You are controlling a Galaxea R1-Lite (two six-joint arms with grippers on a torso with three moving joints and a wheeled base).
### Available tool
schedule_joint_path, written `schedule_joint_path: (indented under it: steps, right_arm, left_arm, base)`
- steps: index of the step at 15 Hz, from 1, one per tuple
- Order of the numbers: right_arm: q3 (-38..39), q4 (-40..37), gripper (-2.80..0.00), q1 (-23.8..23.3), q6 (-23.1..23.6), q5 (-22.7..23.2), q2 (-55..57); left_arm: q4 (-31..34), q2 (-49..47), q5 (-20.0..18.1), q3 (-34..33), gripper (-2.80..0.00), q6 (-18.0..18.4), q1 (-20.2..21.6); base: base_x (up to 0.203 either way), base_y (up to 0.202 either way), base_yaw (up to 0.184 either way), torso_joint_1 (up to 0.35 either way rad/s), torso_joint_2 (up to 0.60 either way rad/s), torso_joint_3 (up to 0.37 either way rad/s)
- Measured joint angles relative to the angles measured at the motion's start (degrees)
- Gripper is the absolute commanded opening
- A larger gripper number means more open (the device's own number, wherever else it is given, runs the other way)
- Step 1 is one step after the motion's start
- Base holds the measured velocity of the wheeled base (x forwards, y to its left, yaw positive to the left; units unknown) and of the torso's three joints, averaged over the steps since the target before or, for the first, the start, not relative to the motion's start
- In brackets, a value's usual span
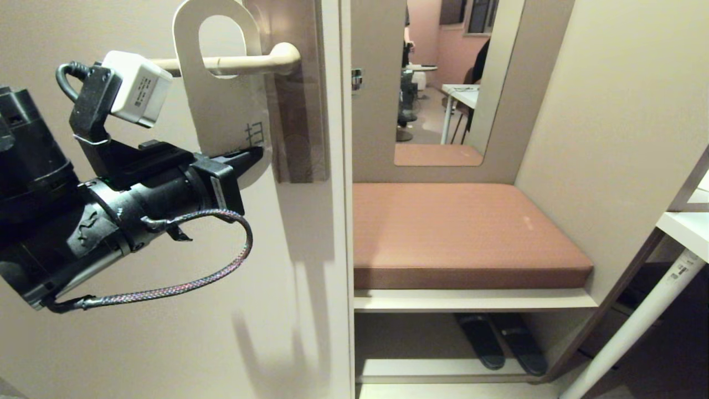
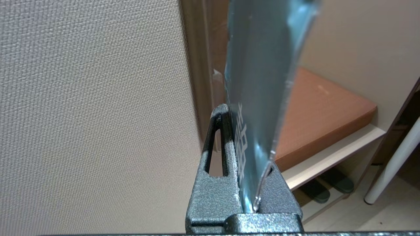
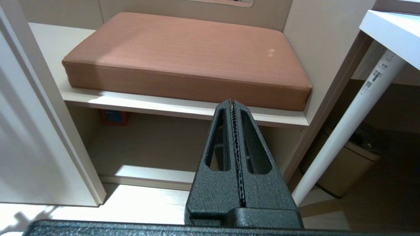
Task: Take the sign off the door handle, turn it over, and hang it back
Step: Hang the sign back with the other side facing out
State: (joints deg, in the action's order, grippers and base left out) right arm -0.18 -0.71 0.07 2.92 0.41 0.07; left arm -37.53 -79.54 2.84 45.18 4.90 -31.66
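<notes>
Left gripper (image 1: 252, 155) nearest, reaching in from the left, jaws clenched on the lower edge of the sign (image 1: 227, 119); left wrist view shows the card edge-on between the two fingers (image 2: 218, 183), its blue glossy face with white characters, too foreshortened to read. Sign's pale face turned to the head camera, one dark character legible near its lower right; card tilted, its hole looped around the door handle (image 1: 249, 62), the lever passing through it. Handle mounted on a tall brown-grey plate (image 1: 302, 111) near the door's (image 1: 166, 343) right edge. White block (image 1: 135, 87) with small printed label, unreadable, clipped on the left wrist. Right gripper (image 3: 233, 105) low, well apart from the door, jaws pressed together on nothing, pointed at the bench alcove. Alcove right of the door: brown cushion (image 1: 460, 233) on the upper shelf (image 1: 471, 300); lower compartment holds a pair of dark slippers (image 1: 498, 341) side by side, and at its left end a small red-and-blue item (image 3: 113, 117), partly hidden. White table leg (image 1: 637, 327) at far right bears a printed sticker, unreadable. Mirror (image 1: 443, 83) above the cushion, farthest back.
</notes>
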Motion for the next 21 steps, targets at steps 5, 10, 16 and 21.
schedule_joint_path:
  steps: [5, 10, 16, 21]
  right_arm:
    - [0.0, 0.02, -2.8, 0.0, 0.05, 0.0, 0.0]
    - [0.0, 0.02, -2.8, 0.0, 0.03, 0.0, 0.0]
    - [0.0, 0.02, -2.8, 0.0, 0.03, 0.0, 0.0]
    - [0.0, 0.02, -2.8, 0.0, 0.03, -0.08, 0.0]
  left_arm:
    - [0.37, -0.11, 2.02, -0.21, -2.8, 0.58, -3.55]
    - [1.14, -0.09, 2.94, -1.38, -2.8, 0.9, -5.57]
    - [1.12, 0.63, 2.91, -2.85, -2.8, 0.88, -5.94]
    - [1.02, 0.91, 2.8, -2.96, 0.0, 0.88, -6.01]
  base:
    - [0.0, 0.0, 0.0, 0.0, 0.0, 0.0]
    - [0.0, 0.0, 0.0, 0.0, 0.0, 0.0]
    - [0.0, 0.0, 0.0, 0.0, 0.0, 0.0]
    - [0.0, 0.0, 0.0, 0.0, 0.0, 0.0]
